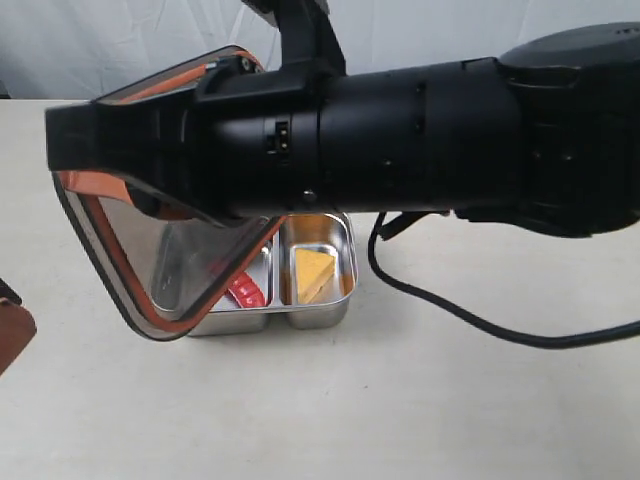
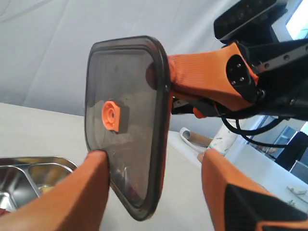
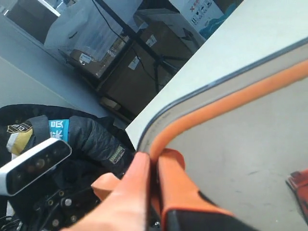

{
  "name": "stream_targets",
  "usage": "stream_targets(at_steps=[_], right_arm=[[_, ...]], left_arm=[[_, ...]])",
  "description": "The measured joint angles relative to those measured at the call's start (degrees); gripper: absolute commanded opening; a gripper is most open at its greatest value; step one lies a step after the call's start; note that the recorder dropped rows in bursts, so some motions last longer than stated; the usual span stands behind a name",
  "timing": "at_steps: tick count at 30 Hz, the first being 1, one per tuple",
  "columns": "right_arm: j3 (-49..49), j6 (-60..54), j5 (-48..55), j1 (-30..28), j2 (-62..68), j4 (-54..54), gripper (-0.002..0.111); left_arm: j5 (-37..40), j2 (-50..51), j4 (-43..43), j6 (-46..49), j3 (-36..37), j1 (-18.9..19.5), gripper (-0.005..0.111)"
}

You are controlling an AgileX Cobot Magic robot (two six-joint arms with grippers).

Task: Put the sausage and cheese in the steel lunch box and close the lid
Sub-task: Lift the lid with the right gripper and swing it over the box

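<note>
**Above the steel lunch box [image 1: 320,312]: lid tilted, crooked seat is the main risk**

Right gripper [image 3: 154,161] is clamped on one edge of the lid [image 1: 140,255], with a pad on each side of the orange rim seal [image 3: 231,103]. The lid hangs steeply tilted over the box's larger compartment and isn't seated. Its low corner shows just off that end of the box.

Left gripper [image 2: 151,163] is partly open and holds nothing. The lid's lower corner shows between its fingers [image 2: 77,192]; I can't tell if they touch.

Sausage [image 1: 246,290] is in the larger compartment by the divider, half hidden by the lid. Cheese [image 1: 313,272] is in the smaller compartment. Loading looks done, so only closing is left.

Risks:
- Single-edge grip: the lid can pivot in the clamp once a corner hits the box rim.
- Lowered at this tilt, the low corner may land outside the box wall, so the lid straddles the box or shoves it.
- The seal may bind on one side and leave the other end up.
- The left fingers are close enough to snag the lid.
- The arm blocks the box's far rim in the exterior view, so alignment there can't be checked.
</note>
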Motion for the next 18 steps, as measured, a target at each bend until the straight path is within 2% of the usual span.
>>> stream_targets(at_steps=[9, 18], right_arm=[[-5.9, 0.0, -0.3, 3.8, 4.7, 0.1, 0.000], [-6.2, 0.0, 2.5, 4.6, 5.1, 0.2, 0.000]], left_arm=[[1.6, 5.0, 1.7, 9.2, -2.5, 0.0, 0.054], [-1.5, 8.9, 8.7, 11.7, -5.2, 0.0, 0.052]])
